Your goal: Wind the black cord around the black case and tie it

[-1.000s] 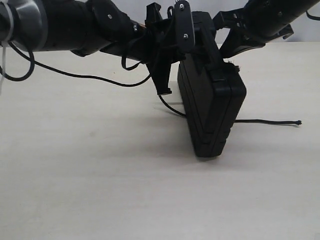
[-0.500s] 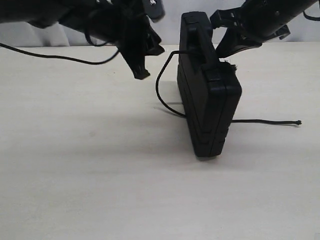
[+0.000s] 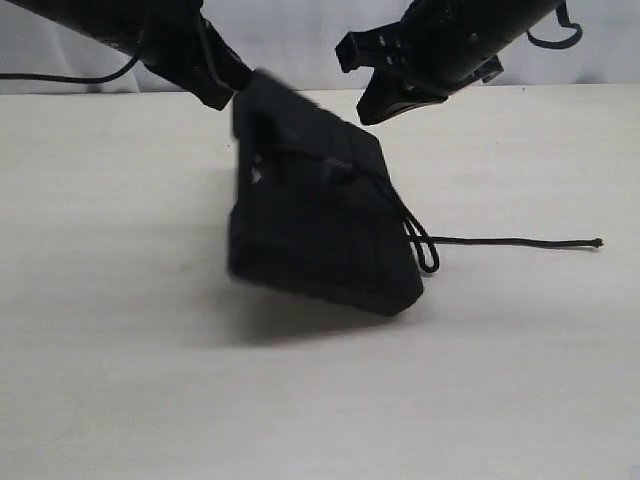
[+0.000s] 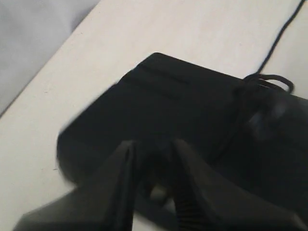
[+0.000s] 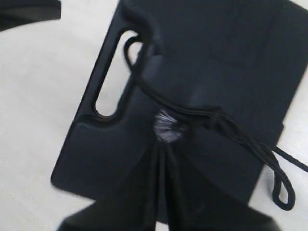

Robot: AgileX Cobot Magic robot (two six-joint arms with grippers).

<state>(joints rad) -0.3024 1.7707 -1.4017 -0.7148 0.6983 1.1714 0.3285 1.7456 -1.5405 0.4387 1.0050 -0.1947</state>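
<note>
**Two arms slant in from above, one gripper parted, one closed**

The left arm (image 3: 120, 25) comes down from the upper left of the exterior view. Its left gripper (image 3: 215, 88) points down and toward the middle. In its wrist view the two fingers (image 4: 126, 166) stand apart, with a clear gap between them.

The right arm (image 3: 480, 25) slants in from the upper right. The right gripper (image 3: 375, 105) angles down and leftward. In the right wrist view its fingers (image 5: 160, 168) lie pressed together into one narrow wedge.

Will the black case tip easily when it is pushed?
Probably: the black case stands tilted on one thin edge. It looks rigid, so it likely falls flat as one piece. The slack black cord would hardly restrain it.
</note>
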